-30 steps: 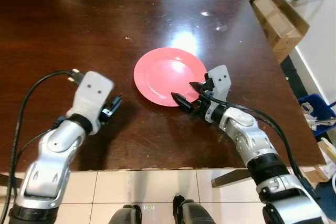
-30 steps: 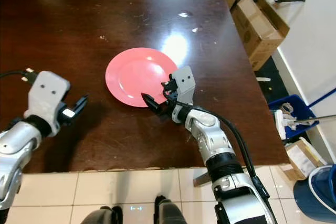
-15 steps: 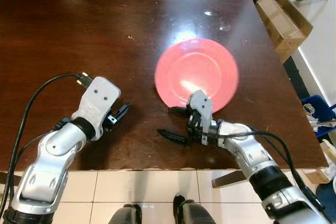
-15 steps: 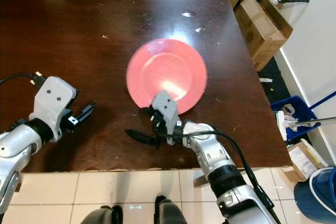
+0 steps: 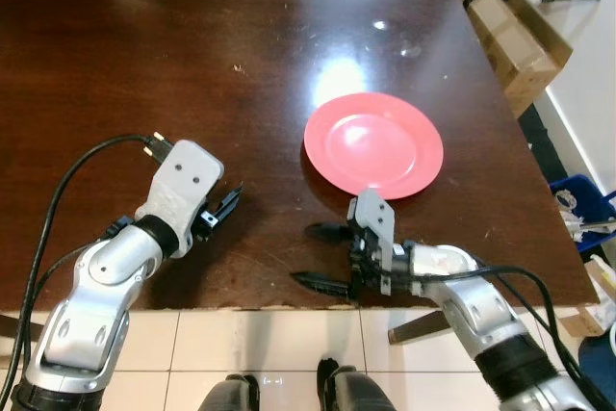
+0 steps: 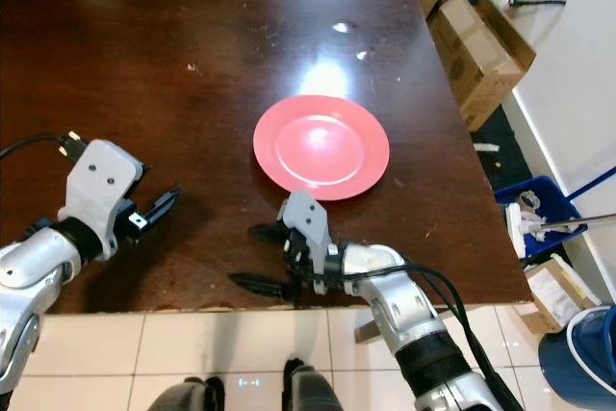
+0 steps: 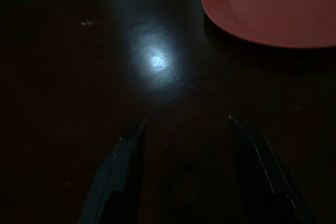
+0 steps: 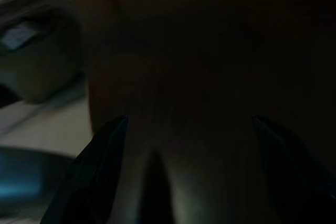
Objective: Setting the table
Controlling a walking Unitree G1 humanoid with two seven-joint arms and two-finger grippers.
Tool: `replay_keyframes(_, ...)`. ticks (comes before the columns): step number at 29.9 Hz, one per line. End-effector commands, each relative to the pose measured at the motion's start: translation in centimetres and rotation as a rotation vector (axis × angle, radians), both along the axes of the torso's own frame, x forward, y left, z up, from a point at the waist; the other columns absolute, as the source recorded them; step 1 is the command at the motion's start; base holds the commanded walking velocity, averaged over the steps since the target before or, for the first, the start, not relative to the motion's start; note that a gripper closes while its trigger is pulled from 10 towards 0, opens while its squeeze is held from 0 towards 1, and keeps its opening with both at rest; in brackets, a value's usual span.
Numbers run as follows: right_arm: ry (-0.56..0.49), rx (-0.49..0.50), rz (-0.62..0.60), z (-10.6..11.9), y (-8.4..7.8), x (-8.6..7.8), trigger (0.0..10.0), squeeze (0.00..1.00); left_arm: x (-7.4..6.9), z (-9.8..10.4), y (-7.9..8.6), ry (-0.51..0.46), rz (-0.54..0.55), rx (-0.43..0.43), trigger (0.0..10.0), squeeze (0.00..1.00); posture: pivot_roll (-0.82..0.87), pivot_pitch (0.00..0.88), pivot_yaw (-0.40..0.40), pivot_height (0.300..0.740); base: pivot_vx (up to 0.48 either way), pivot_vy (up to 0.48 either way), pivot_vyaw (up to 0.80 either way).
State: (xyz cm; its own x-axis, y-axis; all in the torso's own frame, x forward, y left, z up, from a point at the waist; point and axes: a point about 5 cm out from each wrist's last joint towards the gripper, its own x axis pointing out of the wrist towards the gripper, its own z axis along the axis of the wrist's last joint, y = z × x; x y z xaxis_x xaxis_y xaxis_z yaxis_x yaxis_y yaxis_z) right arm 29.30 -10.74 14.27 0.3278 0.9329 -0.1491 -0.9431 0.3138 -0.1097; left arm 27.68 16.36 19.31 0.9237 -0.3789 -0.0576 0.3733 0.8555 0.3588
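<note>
A round red plate [image 5: 374, 144] lies flat on the dark wooden table [image 5: 144, 64], right of centre; its edge appears in the left wrist view [image 7: 273, 9]. My right gripper [image 5: 318, 257] is open and empty at the table's near edge, just in front of the plate, fingers pointing left. One finger [image 5: 325, 231] lies on the table and the other [image 5: 318, 284] is at the edge. My left gripper [image 5: 229, 204] hovers over the near-left of the table, open with nothing between its fingers [image 7: 123, 166], pointing toward the plate.
Cardboard boxes [image 5: 515, 31] stand on the floor beyond the table's right side, with a blue bin [image 5: 577, 204] nearer. White floor tiles [image 5: 241, 353] run along the near edge. A black cable [image 5: 58, 199] loops from my left arm.
The plate was let go and now lies on the table. My right gripper has drawn back from it to the near edge, open. The camera barely shifted; the left arm stayed about the same.
</note>
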Motion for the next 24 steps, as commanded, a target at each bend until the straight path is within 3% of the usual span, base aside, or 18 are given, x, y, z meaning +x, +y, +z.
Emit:
replay_keyframes(1, -0.103, 0.045, -0.028, 2.6, -0.3, 0.4, 10.0, 0.00, 0.1, -0.1, 0.1, 0.003, 0.010, -0.028, 10.0, 0.00, -0.02, 0.200, 0.021, 0.740, 0.000, 0.000, 0.00)
replay_keyframes(3, -0.143, 0.059, -0.048, 3.6, -0.5, 0.6, 10.0, 0.00, 0.1, -0.1, 0.0, 0.001, 0.011, -0.037, 10.0, 0.00, -0.02, 0.200, 0.021, 0.740, 0.000, 0.000, 0.00)
replay_keyframes(4, -0.235, 0.101, -0.134, 6.2, -1.6, 1.7, 10.0, 0.00, 0.2, -0.4, -0.4, 0.008, -0.004, -0.039, 10.0, 0.00, -0.03, 0.206, 0.033, 0.740, 0.000, 0.000, 0.00)
replay_keyframes(7, -0.335, 0.074, -0.277, 7.5, -3.6, 3.6, 10.0, 0.00, 0.1, -0.8, -1.0, 0.019, -0.031, -0.034, 10.0, 0.00, -0.03, 0.209, 0.039, 0.740, 0.000, 0.000, 0.00)
replay_keyframes(8, -0.332, 0.015, -0.364, 6.7, -5.0, 4.8, 10.0, 0.00, 0.0, -0.7, -1.1, 0.019, -0.038, -0.031, 10.0, 0.00, -0.03, 0.209, 0.042, 0.740, 0.000, 0.000, 0.00)
replay_keyframes(10, -0.313, -0.030, -0.441, 5.6, -6.1, 5.7, 10.0, 0.00, 0.1, -0.7, -1.1, 0.021, -0.038, -0.028, 10.0, 0.00, -0.02, 0.211, 0.045, 0.740, 0.000, 0.000, 0.00)
replay_keyframes(15, -0.247, -0.096, -0.591, 3.5, -7.9, 6.5, 10.0, 0.00, -0.3, -1.2, -0.4, 0.048, -0.034, 0.014, 10.0, 0.00, 0.00, 0.214, 0.055, 0.740, 0.000, 0.000, 0.00)
replay_keyframes(20, -0.194, -0.112, -0.640, 2.1, -8.4, 6.7, 10.0, 0.00, -0.9, -1.4, 0.0, 0.074, -0.057, 0.051, 10.0, 0.00, 0.02, 0.233, 0.076, 0.740, 0.000, 0.000, 0.00)
replay_keyframes(24, -0.155, -0.108, -0.625, 0.7, -7.8, 6.9, 10.0, 0.00, -1.4, -1.4, 0.3, 0.085, -0.072, 0.064, 10.0, 0.00, 0.04, 0.233, 0.073, 0.740, 0.000, 0.000, 0.00)
